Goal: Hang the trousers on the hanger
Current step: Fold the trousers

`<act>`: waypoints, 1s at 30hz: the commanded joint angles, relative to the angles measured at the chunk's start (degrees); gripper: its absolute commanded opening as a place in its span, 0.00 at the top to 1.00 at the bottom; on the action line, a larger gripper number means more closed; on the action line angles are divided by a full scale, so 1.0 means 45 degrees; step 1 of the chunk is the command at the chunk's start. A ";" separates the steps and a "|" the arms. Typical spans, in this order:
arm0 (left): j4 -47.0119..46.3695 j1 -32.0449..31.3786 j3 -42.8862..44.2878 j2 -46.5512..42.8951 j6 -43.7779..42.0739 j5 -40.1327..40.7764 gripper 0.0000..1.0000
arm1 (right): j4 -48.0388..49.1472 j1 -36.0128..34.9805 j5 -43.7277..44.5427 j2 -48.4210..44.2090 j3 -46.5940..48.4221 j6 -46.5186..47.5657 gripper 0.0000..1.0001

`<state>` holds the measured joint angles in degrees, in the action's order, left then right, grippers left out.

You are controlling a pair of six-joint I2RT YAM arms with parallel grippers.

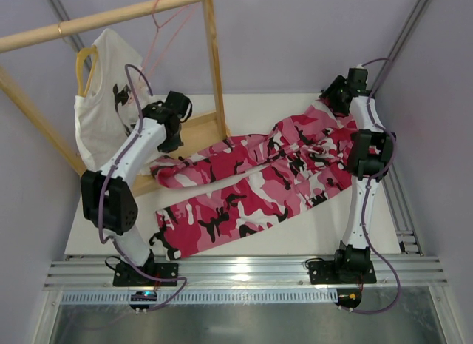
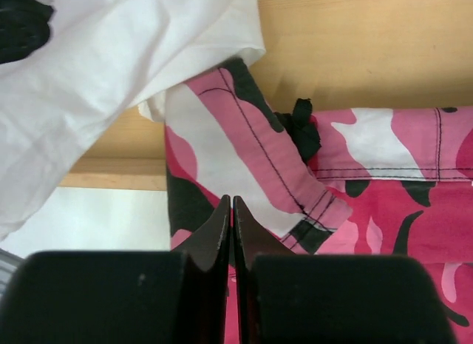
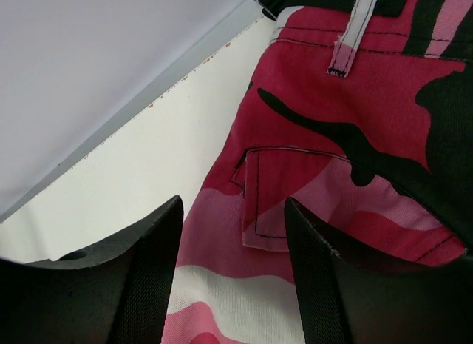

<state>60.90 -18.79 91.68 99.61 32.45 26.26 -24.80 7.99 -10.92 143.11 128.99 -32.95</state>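
The camouflage trousers (image 1: 259,181) lie spread on the table, waist at the far right, legs running to the left. The pale-pink wire hanger (image 1: 166,26) hangs empty from the wooden rail. My left gripper (image 1: 171,140) is shut just over the cuff of the far leg (image 2: 244,152), which lies on the rack's wooden base; I see no cloth between its tips (image 2: 232,202). My right gripper (image 1: 331,101) is open over the waist end, its fingers (image 3: 159,248) straddling a pocket area of the trousers (image 3: 332,137) without touching it.
A white T-shirt (image 1: 103,115) on a yellow hanger (image 1: 87,63) hangs from the rail (image 1: 103,18), its hem right beside the left gripper (image 2: 96,78). The rack's upright post (image 1: 214,63) and wooden base (image 2: 355,41) stand behind the cuff. The side wall is close to the right gripper.
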 commanded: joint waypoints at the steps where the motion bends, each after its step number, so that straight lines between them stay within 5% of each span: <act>1: 0.0256 0.0365 -0.0118 -0.0944 -0.0159 0.0610 0.99 | -0.0193 -0.0037 -0.0171 0.0053 0.0242 0.0056 0.40; 3: -0.0582 0.0366 -0.0392 -0.1216 -0.0957 -0.0707 0.96 | -0.0193 -0.0037 -0.0230 0.0034 0.0320 0.0173 0.48; 6: -0.1695 0.0347 -0.0646 -0.1491 -0.1603 -0.2760 0.56 | 0.0080 -0.0037 -0.0308 -0.0180 0.0301 0.0446 0.74; 8: -0.2146 0.0327 -0.0647 -0.1453 -0.1819 -0.3508 0.43 | 0.0391 -0.0017 -0.0366 -0.0413 0.0320 0.0447 0.88; 10: -0.2051 0.0288 -0.0511 -0.1161 -0.2131 -0.3979 0.36 | 0.0529 0.0021 -0.0464 -0.0609 0.0340 0.0389 0.96; 14: -0.1563 0.0132 -0.0373 -0.0614 -0.2522 -0.4273 0.30 | 0.0589 0.0022 -0.0484 -0.1253 0.0049 0.0447 0.96; 23: -0.1406 -0.0279 -0.1564 0.0050 -0.2270 -0.3963 0.33 | 0.0862 0.0041 -0.0074 -0.3421 -0.2429 0.0701 0.96; 27: -0.1444 -0.0298 -0.2052 0.0012 -0.2074 -0.3064 0.57 | 0.1195 0.0041 -0.0249 -0.3970 -0.3196 0.0467 0.95; 30: -0.1250 -0.0298 -0.1975 -0.0007 -0.1996 -0.2459 0.81 | 0.0862 0.0041 -0.0776 -0.3989 -0.3156 0.0505 0.68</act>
<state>55.11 -20.18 82.17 100.29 23.09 11.05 -21.91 7.99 -12.45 128.09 115.35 -31.33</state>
